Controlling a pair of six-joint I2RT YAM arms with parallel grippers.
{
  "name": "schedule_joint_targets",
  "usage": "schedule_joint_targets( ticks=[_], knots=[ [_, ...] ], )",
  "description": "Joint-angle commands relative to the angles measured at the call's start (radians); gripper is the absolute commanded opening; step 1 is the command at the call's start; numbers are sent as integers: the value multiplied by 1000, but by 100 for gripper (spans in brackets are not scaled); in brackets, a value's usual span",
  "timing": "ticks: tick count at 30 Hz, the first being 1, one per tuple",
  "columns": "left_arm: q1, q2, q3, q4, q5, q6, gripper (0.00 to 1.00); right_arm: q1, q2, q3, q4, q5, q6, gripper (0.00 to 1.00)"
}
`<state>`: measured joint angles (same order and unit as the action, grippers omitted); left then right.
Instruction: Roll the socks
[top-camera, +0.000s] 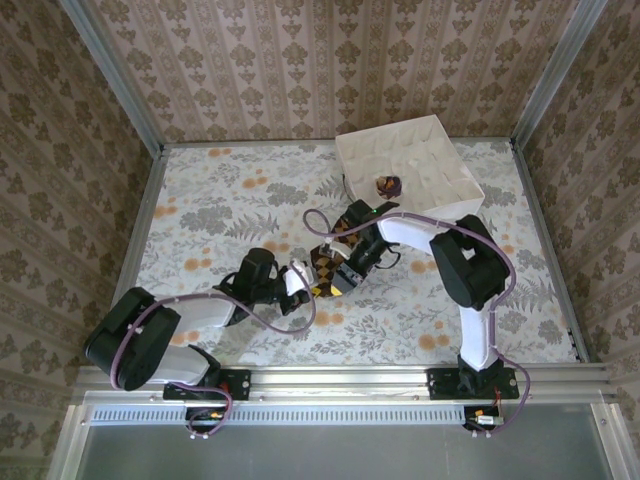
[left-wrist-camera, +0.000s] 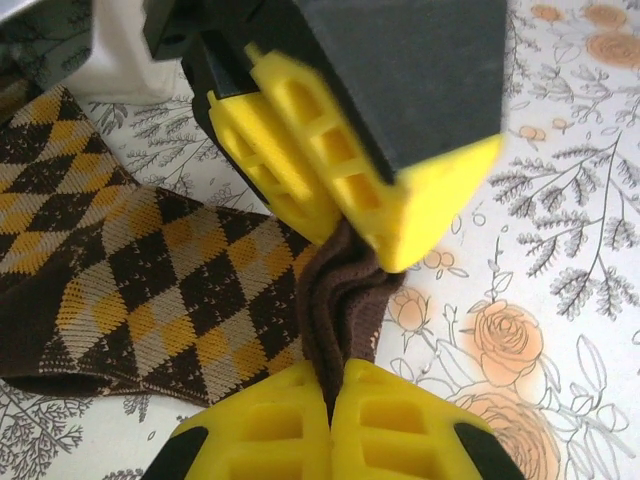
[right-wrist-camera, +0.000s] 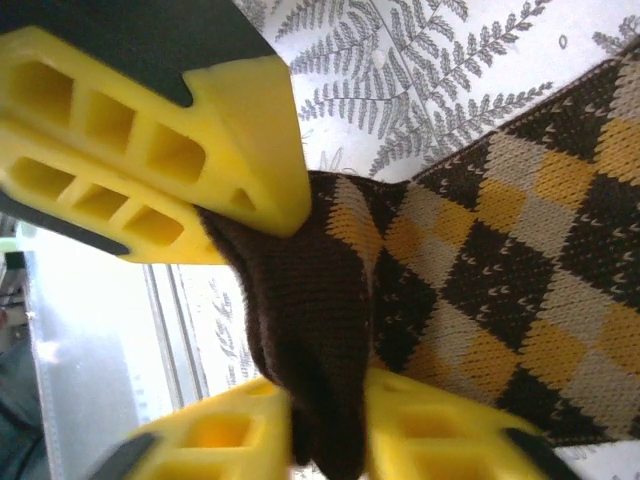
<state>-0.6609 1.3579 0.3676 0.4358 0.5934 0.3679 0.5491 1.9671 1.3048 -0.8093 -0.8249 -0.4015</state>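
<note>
The brown sock with orange-yellow diamond checks (top-camera: 327, 268) lies mid-table between both grippers. In the left wrist view the sock (left-wrist-camera: 150, 290) spreads flat to the left, and my left gripper (left-wrist-camera: 335, 378) is shut on its plain brown cuff. The right gripper's yellow fingers (left-wrist-camera: 330, 170) are opening around the same cuff from above. In the right wrist view my right gripper (right-wrist-camera: 328, 410) is opening around the dark cuff of the sock (right-wrist-camera: 500, 270), with the left gripper's fingers (right-wrist-camera: 160, 140) touching it. A small dark ball with orange marks, the purple sock (top-camera: 388, 186), rests in the white box (top-camera: 440, 150).
The white box stands at the back right of the floral tablecloth (top-camera: 220, 210). Patterned walls close in the table on three sides. A metal rail (top-camera: 340, 378) runs along the near edge by the arm bases.
</note>
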Motion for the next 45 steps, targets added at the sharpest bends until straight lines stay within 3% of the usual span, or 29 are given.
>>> schedule_joint_targets(
  ticks=[1, 4, 8, 16, 23, 28, 36, 39, 45],
  knots=[
    [-14, -39, 42, -104, 43, -79, 0, -18, -117, -75, 79, -89, 74, 39],
    [-20, -70, 35, -122, 69, -176, 0, -26, -210, -186, 235, -127, 176, 48],
    [-16, -62, 44, -134, 108, -268, 0, -24, -249, -274, 362, -122, 260, 50],
    [47, 104, 120, -100, 207, -418, 0, 24, -213, -288, 419, -61, 289, 53],
    [81, 242, 173, -77, 227, -478, 0, 31, -188, -292, 426, 46, 302, 53],
    [86, 328, 202, -77, 225, -486, 0, 31, -165, -298, 424, 231, 347, 47],
    [86, 368, 208, -65, 206, -464, 0, 31, -137, -288, 415, 366, 408, 26],
    [80, 339, 204, -91, 190, -420, 0, 31, -107, -270, 383, 412, 444, 22],
    [52, 161, 157, -175, 62, -234, 27, 30, -50, -243, 320, 466, 512, 22]
  ],
)
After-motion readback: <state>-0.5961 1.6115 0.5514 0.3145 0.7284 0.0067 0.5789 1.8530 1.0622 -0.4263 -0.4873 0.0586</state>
